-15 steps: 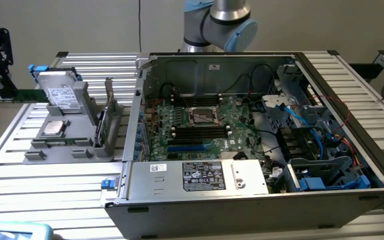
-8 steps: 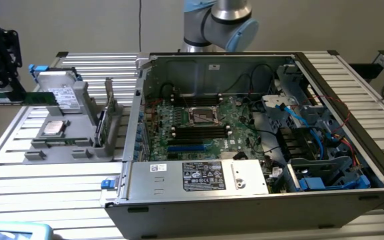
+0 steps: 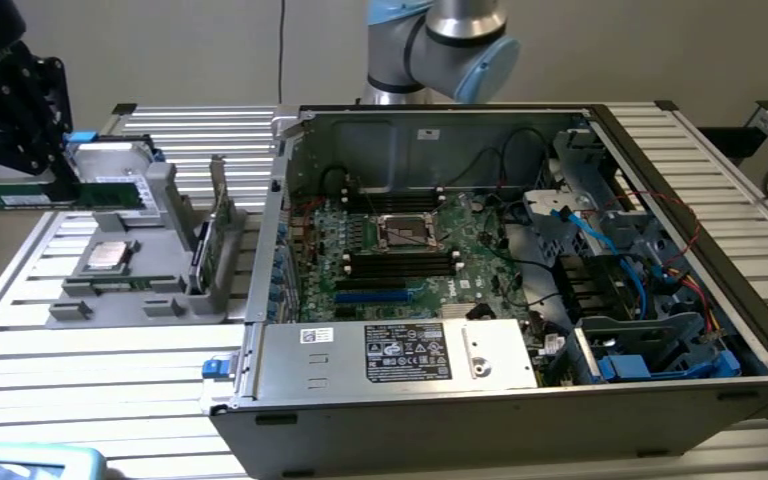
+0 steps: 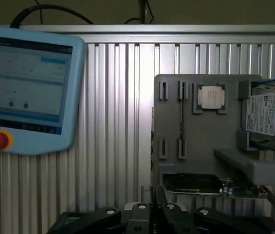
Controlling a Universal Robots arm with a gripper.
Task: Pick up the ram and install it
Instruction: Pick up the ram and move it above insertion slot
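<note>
The ram is a thin green stick held level in the air at the exterior view's left, above the grey parts fixture. My black gripper is shut on it near its middle. In the wrist view the gripper points down at the table, its fingers close together. The open computer case lies to the exterior view's right of the gripper. On its motherboard, black memory slots flank the processor socket.
The grey fixture carries a processor, a hard drive and a green expansion card. A blue teach pendant lies on the slatted aluminium table. Coloured cables and the power supply fill the case.
</note>
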